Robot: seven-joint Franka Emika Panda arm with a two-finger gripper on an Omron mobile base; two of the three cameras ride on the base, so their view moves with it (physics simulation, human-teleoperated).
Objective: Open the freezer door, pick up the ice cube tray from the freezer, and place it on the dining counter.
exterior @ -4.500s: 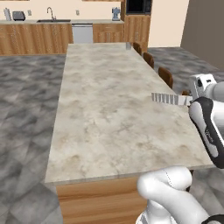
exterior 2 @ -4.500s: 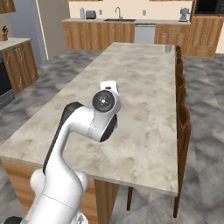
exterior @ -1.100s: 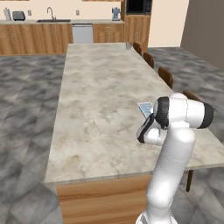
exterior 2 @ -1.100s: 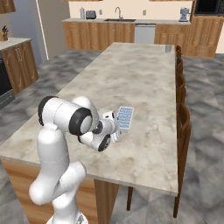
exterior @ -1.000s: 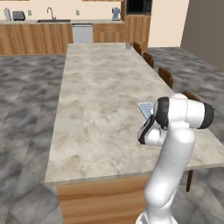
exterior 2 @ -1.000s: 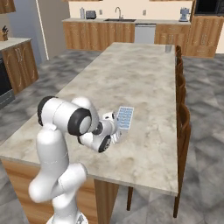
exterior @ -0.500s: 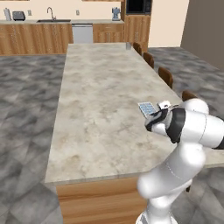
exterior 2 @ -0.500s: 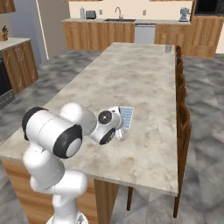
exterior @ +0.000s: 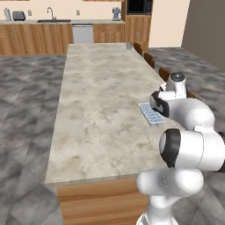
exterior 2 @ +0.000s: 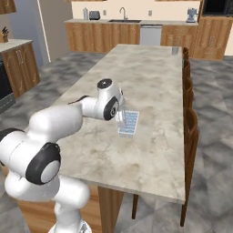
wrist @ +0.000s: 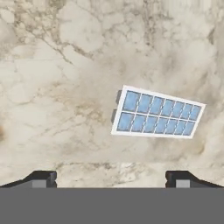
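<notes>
Beige-grey marbled stone runs the length of the dining counter (exterior: 96,101), and the ice cube tray (wrist: 157,114) lies flat on it, near the long edge lined with wooden chairs (exterior 2: 190,132). Seen from the hand, the tray is a white frame around two rows of pale blue cells, resting at a slight slant on bare stone with nothing touching it. From the right base view the tray (exterior 2: 129,123) sits roughly midway along the counter, just beside the arm's wrist; from the left base view the tray (exterior: 150,113) shows partly behind the arm.

Above the tray, the gripper (wrist: 111,178) hangs with its jaws spread wide and nothing between them; both dark fingertips (wrist: 43,178) stand well apart, clear of the tray.

Beyond the counter, the wall counter (exterior: 52,21) with its sink and appliances stands at the far end of the room.

Judging by how things lie, the placing step looks complete: the tray is on the dining counter and released. What remains is probably only to lift the hand clear of the tray without brushing it, keeping the jaws wide so neither fingertip catches the tray's rim.
</notes>
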